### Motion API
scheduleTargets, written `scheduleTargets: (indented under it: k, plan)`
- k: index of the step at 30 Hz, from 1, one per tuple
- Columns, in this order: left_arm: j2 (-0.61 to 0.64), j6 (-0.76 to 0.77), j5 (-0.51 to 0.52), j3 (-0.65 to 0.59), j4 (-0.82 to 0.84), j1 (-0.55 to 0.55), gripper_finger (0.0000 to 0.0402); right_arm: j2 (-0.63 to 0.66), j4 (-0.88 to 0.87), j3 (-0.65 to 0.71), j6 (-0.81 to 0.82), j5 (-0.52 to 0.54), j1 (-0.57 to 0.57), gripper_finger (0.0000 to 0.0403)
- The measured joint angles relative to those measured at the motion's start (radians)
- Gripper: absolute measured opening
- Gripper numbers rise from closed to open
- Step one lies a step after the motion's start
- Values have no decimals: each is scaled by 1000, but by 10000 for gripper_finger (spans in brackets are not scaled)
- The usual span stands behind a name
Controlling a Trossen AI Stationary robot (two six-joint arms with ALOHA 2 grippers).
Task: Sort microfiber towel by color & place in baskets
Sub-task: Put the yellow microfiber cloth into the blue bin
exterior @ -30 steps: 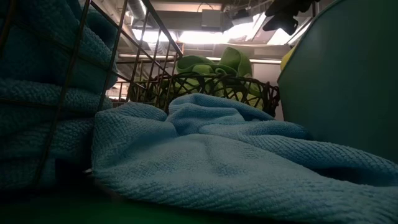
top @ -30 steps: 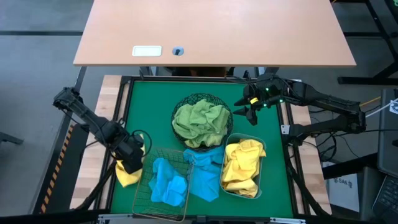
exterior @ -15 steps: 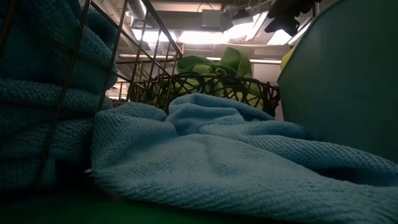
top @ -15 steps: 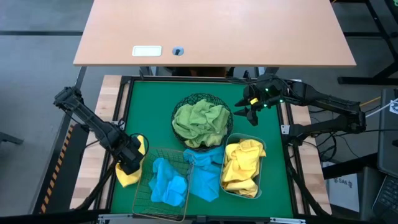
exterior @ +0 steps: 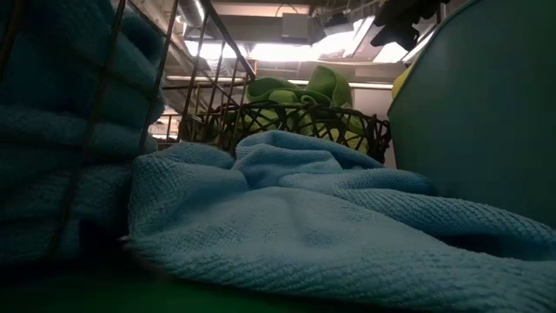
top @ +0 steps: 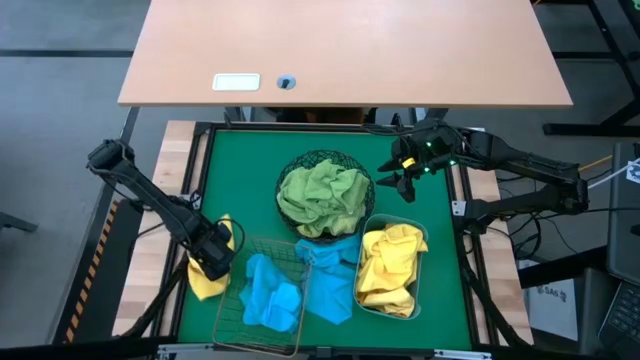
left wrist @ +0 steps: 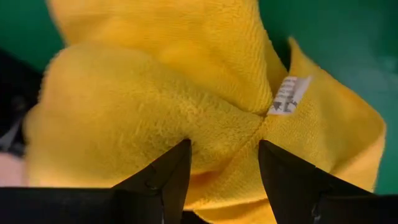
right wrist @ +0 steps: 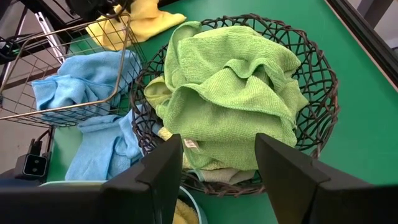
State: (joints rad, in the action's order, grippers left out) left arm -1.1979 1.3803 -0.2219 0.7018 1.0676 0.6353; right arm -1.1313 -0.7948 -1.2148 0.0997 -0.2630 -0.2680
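The left gripper [left wrist: 221, 163] had just spread its jaws astride the stray yellow towel [left wrist: 155, 93], grasp pending; the right gripper's [top: 399, 177] jaws stood open.

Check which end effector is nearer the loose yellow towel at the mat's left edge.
Left. The left end effector is right over the loose yellow towel, its fingers straddling the cloth. The right end effector hangs across the mat, beyond the black mesh bowl.

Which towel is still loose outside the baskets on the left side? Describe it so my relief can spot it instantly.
Start at the copper wire basket on the green mat's near-left part. Just off its outer left side, at the mat's edge, a crumpled yellow towel lies under the left gripper. It is the only yellow cloth outside the tub.
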Motion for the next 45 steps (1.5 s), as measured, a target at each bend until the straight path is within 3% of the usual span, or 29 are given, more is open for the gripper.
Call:
scheduleTargets:
  k: [13,18,26,34,45]
  plan:
    - [0,67,2,-152,-142,0,168,0,-1,0,0,0,0,202]
    - [0,60,-8,-150,-146,0,118,0,-1,0,0,0,0,202]
    - [1,133,-111,-146,-143,0,8,0,-2,0,0,0,0,202]
    - [2,129,-92,-19,-94,0,1,0,-1,0,0,0,0,202]
    - [3,102,99,232,146,0,0,0,-1,0,0,0,0,202]
